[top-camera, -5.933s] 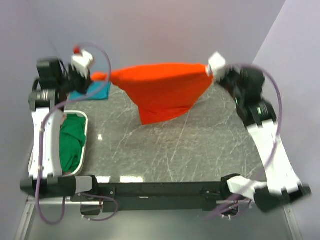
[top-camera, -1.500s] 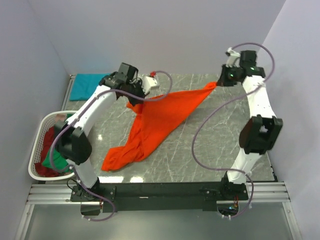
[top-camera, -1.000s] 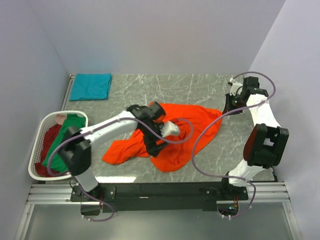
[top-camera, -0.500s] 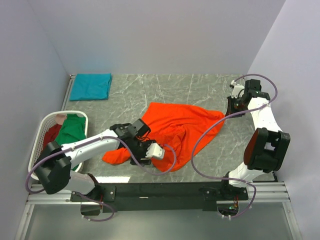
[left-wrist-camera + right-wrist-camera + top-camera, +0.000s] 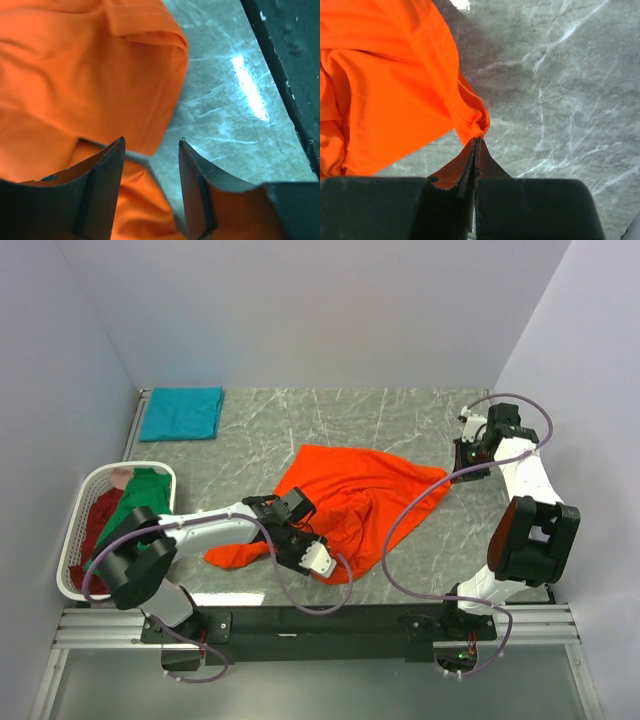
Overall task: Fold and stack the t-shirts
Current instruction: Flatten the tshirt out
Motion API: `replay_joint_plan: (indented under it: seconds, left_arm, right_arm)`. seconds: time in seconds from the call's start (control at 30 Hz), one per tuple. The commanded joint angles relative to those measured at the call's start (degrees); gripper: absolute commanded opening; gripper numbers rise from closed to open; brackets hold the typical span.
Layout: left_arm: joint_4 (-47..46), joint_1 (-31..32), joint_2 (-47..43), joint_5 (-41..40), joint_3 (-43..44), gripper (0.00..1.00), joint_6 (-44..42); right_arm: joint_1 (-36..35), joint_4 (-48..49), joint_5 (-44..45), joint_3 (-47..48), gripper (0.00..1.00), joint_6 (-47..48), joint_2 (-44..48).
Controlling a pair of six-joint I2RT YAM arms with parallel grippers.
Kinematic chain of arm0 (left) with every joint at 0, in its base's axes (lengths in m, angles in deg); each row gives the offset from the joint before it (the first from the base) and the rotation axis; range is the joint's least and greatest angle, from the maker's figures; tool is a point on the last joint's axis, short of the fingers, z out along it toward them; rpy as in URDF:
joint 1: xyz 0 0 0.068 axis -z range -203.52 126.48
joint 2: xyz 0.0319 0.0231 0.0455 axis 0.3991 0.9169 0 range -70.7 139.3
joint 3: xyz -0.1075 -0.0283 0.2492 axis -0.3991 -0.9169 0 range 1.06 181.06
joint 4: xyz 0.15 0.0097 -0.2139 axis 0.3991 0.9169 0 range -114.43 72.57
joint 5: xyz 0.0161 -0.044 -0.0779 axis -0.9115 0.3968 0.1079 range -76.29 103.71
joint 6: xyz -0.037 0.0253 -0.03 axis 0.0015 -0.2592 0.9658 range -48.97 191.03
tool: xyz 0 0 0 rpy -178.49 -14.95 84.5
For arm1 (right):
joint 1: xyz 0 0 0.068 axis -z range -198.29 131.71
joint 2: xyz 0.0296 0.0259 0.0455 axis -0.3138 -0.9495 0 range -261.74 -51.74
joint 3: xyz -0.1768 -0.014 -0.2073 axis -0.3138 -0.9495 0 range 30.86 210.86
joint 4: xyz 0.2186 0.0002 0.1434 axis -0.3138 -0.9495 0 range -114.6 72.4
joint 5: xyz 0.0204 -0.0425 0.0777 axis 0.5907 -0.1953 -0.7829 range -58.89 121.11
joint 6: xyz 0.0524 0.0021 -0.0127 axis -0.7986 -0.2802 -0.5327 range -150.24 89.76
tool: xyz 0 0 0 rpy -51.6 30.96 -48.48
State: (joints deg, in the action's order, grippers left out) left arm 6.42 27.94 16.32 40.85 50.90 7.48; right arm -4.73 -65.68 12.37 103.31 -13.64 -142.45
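The bright orange t-shirt (image 5: 350, 495) lies crumpled across the middle of the table. My right gripper (image 5: 452, 472) is shut on its right corner, and the right wrist view shows the hem (image 5: 470, 120) pinched at the tips of that gripper (image 5: 476, 139). My left gripper (image 5: 318, 558) sits low at the shirt's near edge. Its jaws (image 5: 151, 142) stand apart over a fold of orange cloth (image 5: 75, 65) and bare table. A folded teal t-shirt (image 5: 182, 413) rests at the back left. Green (image 5: 135, 495) and dark red (image 5: 95, 515) t-shirts lie in the basket.
The white slatted laundry basket (image 5: 70, 580) stands at the left edge of the table. The black front rail (image 5: 330, 622) runs close in front of my left gripper. Grey walls close in on the left, back and right.
My left gripper has slid right along the shirt's near edge and its jaws have opened. The right gripper has kept hold of the corner while coming down.
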Motion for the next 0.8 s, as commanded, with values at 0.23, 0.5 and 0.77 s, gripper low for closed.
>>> replay_joint_plan:
  seconds: [0.23,0.5,0.77]
  left_arm:
    - [3.9,0.5,10.1,-6.0,3.6,0.35,-1.9]
    - [24.5,-7.7,1.7,-0.7,10.2,0.01,1.2]
    - [47.7,-33.5,0.3,0.6,24.1,0.01,-2.5]
  right_arm:
    - [0.6,-1.2,2.7,-1.6,0.0,2.5,4.8]
    - [0.5,-4.8,2.6,-4.7,0.0,6.9,9.7]
    - [-8.7,-12.2,-7.7,-12.1,0.2,8.3,17.9]
